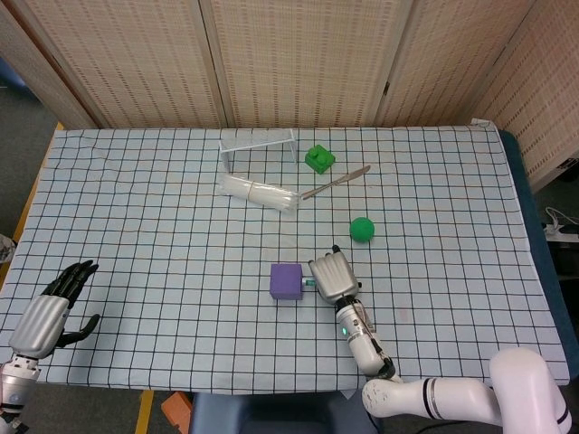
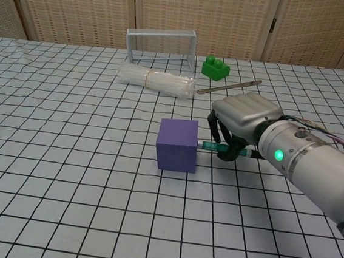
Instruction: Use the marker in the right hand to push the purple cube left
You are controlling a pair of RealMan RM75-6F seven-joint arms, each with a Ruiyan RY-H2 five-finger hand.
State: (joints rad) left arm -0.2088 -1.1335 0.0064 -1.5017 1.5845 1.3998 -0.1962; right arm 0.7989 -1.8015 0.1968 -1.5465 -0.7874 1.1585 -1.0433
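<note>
Your right hand (image 2: 245, 119) is curled closed around the marker (image 2: 214, 146), which lies roughly level and points left, its tip against the right face of the cube (image 2: 178, 144). In the head view the cube sits on the cloth (image 1: 136, 208) near the front middle of the table, just left of that hand, well forward of the ball (image 1: 362, 229) and the blade (image 1: 336, 182). Contact is made, so the push is judged to be under way; how far left the cube must go is not stated, so you cannot call it finished from these pictures. The ground to the cube's left is bare cloth, so nothing visible blocks further travel. The marker bears about mid-height on the face, which should limit twisting. Your left hand (image 1: 50, 312) lies at the front left corner, fingers apart, holding nothing
</note>
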